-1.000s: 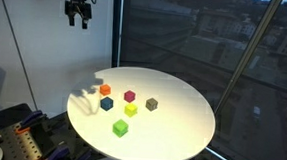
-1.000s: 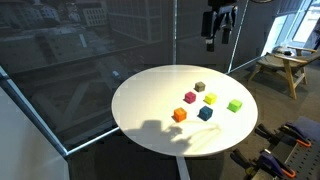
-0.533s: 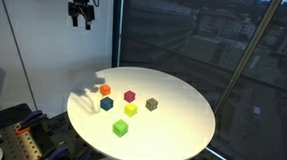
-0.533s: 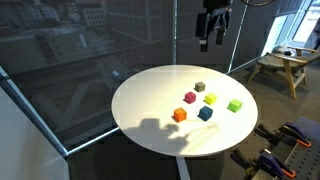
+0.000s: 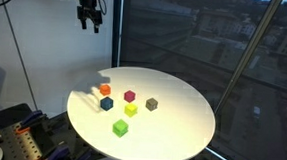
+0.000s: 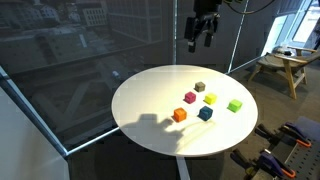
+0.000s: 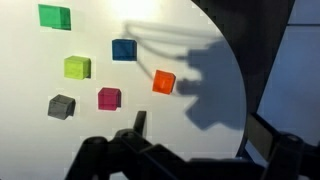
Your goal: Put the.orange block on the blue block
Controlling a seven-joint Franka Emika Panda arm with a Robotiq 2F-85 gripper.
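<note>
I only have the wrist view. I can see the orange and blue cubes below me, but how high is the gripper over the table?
Observer: High. In both exterior views the gripper hangs far above the round table, nowhere near any cube.
Operator: Is anything sitting on top of the blue block?
Observer: No. Seen from the side, the blue block sits alone on the tabletop with nothing on it. The orange block is beside it, also on the table, with a gap between them.
</note>
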